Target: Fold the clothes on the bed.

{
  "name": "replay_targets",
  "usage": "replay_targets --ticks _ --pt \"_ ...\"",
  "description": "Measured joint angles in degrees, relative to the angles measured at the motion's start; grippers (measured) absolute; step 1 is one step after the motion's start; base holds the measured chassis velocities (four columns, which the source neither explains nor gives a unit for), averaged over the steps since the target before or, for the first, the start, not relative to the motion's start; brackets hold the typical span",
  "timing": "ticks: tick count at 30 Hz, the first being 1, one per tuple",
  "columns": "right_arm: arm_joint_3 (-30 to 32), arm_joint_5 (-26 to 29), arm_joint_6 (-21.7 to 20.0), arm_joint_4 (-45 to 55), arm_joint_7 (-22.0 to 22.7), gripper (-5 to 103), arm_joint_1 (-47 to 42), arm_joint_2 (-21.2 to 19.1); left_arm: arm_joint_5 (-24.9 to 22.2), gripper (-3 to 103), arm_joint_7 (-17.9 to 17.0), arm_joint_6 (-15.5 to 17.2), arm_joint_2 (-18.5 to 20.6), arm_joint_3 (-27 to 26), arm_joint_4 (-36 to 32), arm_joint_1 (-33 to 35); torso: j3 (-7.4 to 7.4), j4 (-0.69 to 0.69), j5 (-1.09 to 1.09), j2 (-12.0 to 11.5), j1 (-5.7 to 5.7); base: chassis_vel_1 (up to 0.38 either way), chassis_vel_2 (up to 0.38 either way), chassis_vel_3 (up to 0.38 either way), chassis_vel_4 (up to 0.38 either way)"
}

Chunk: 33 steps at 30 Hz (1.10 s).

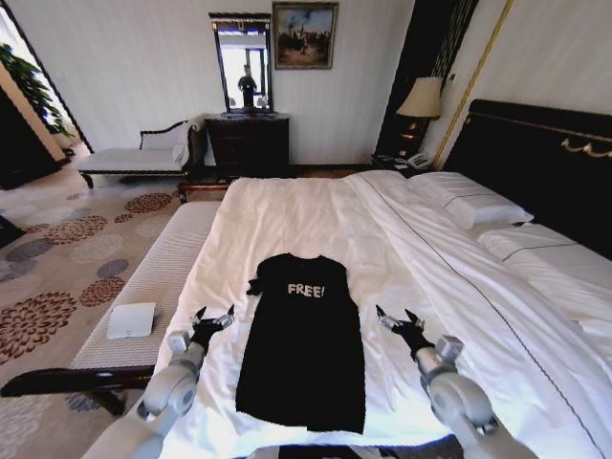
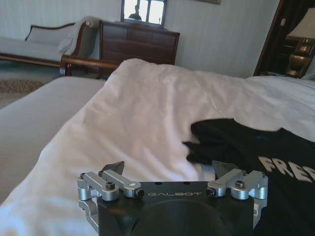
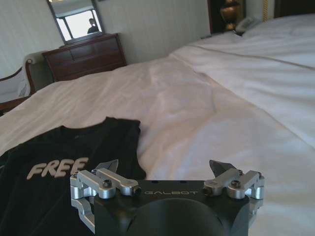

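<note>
on the far left of the head view, one white chaise lounge stands by the wall, and nearer, one striped white bench runs along the foot of the bed with one small white square item lying on it; what that item is cannot be told from here. the left hand hovers low over the white duvet, just beside the shirt's left edge, its two fingers spread wide and holding nothing. the left wrist view shows the same wide gap at the left hand, with a bunched sleeve of the shirt close ahead of it.

one black t-shirt lies flat on the bed, near its foot and between the two hands, collar pointing toward the far edge, its white "free!" lettering facing up. its sleeves appear tucked or bunched in, so the body reads as a long narrow rectangle.

the right hand sits just beside the shirt's right edge, also wide open and empty, apart from the cloth. in the right wrist view the right hand hangs above bare duvet with the shirt off to one side.

further right, two white pillows lie against the dark headboard, and one lamp stands on the nightstand. one dark dresser with one mirror above it stands at the back wall.
</note>
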Motion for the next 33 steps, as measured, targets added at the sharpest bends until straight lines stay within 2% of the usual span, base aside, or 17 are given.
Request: replay_targets --ticks 6,10,18,24,30,33 --pt "1.0 -2.7 2.1 0.6 -2.0 100 -3.7 4.1 2.0 100 2.0 -1.9 -1.9 -1.7 -1.2 5.7 0.01 0.00 0.00 0.0 0.01 0.000 0.000 0.000 0.000" --pt "0.5 -9.7 3.9 -0.4 -2.3 100 -5.2 8.2 2.9 100 2.8 -3.3 -3.3 -2.3 -1.7 9.7 0.00 0.01 0.00 0.0 0.00 0.000 0.000 0.000 0.000" --pt "-0.5 -14.5 6.0 -1.7 -3.9 100 -7.9 12.4 3.0 100 2.9 -3.8 -4.3 -2.4 -3.1 12.7 0.01 0.00 0.00 0.0 0.01 0.000 0.000 0.000 0.000" --pt "-1.4 -14.8 7.2 -1.5 -4.8 100 -10.8 14.4 4.0 100 3.0 -4.5 -4.5 -1.7 -4.5 16.6 0.01 0.00 0.00 0.0 0.02 0.000 0.000 0.000 0.000" --pt "-5.2 -15.4 8.4 -0.2 -5.3 100 -15.1 15.5 5.0 100 3.5 -7.9 -4.5 -1.1 -4.8 21.1 0.00 0.00 0.00 0.0 0.00 0.078 -0.082 -0.083 0.090" --pt "-6.6 -12.6 8.3 0.5 -6.0 100 -16.6 15.4 4.9 100 3.8 -8.7 -4.9 -1.5 -5.1 22.7 0.00 0.00 -0.01 0.0 -0.02 0.064 -0.056 -0.054 0.062"
